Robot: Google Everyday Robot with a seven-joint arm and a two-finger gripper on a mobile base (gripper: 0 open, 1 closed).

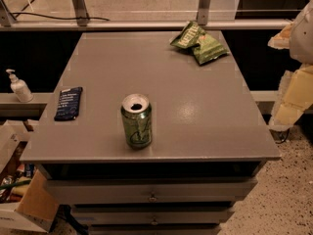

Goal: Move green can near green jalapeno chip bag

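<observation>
**Green can stood at the front of a grey table, gripper off to the right side**

A grey table [195, 111] filled most of the view, seen from above and from its front edge. The green can [136, 121] stood upright on it, close to the front edge and a little left of the middle. Its silver top faced up, with the dark drinking hole showing, and pale swirling marks ran across its side.

The green jalapeno chip bag [198, 42] lay crumpled near the far right corner of the table, well apart from the can. One part of it was dark green with white "KETTLE" lettering and the other part was lighter green.

The gripper [292, 94] showed as pale cream and yellowish shapes at the right edge of the view, beyond the table's right side. It was well apart from the can, which sat to its left and nearer the front. It was also apart from the chip bag, which lay to its left and farther back. Whether the gripper was released or clenched could not be told.

A flat dark-blue packet [68, 103] lay near the table's left edge, level with the can and apart from it. A white pump bottle [18, 86] stood on a ledge to the left of the table. Drawers [151, 190] with small knobs sat under the table top, and a cardboard box [29, 204] rested on the floor at lower left
</observation>
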